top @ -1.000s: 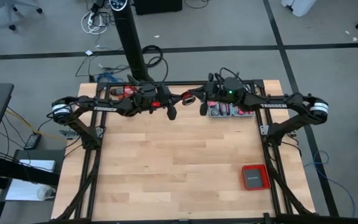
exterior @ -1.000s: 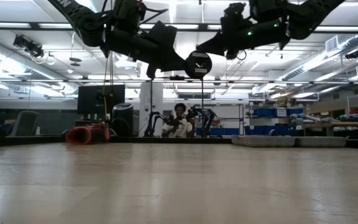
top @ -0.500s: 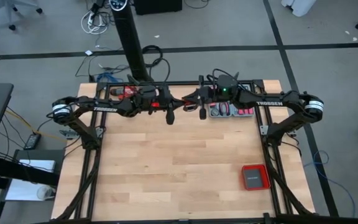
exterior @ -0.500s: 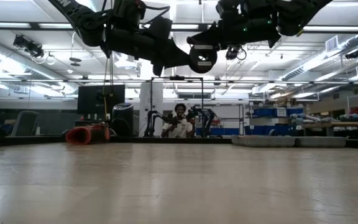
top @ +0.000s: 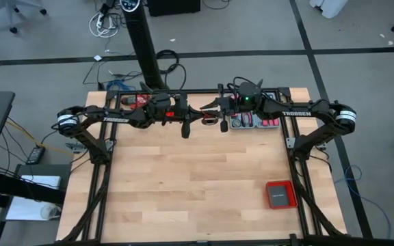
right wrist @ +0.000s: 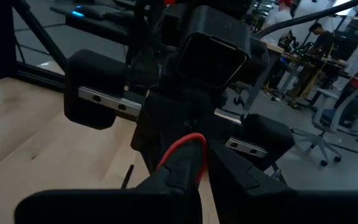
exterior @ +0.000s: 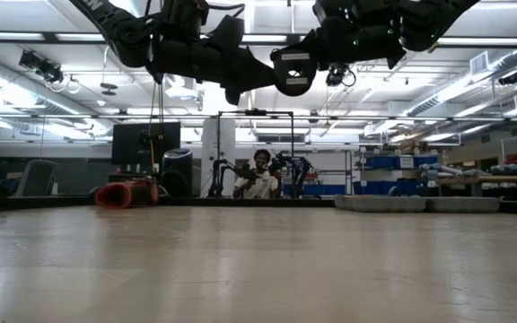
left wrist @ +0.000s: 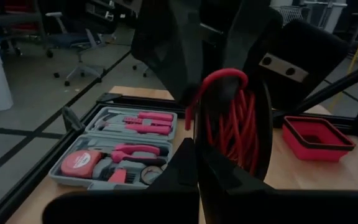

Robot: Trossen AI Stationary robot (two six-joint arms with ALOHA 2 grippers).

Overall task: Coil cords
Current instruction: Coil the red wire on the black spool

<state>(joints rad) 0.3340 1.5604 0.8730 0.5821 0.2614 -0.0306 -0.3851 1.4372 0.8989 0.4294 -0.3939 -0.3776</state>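
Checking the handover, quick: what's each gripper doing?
Left gripper: shut on the red cord.
Right gripper: on the same cord's loop; grip cannot be told.

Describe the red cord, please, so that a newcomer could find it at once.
Look above the far middle of the wooden table, where the two dark arms meet. The red cord hangs there as thin looped strands in the shut left gripper, unlike the flat red box.

Two dark jointed arms, white "TROSSEN" lettering, pale bands near the shoulders, green indicator light.
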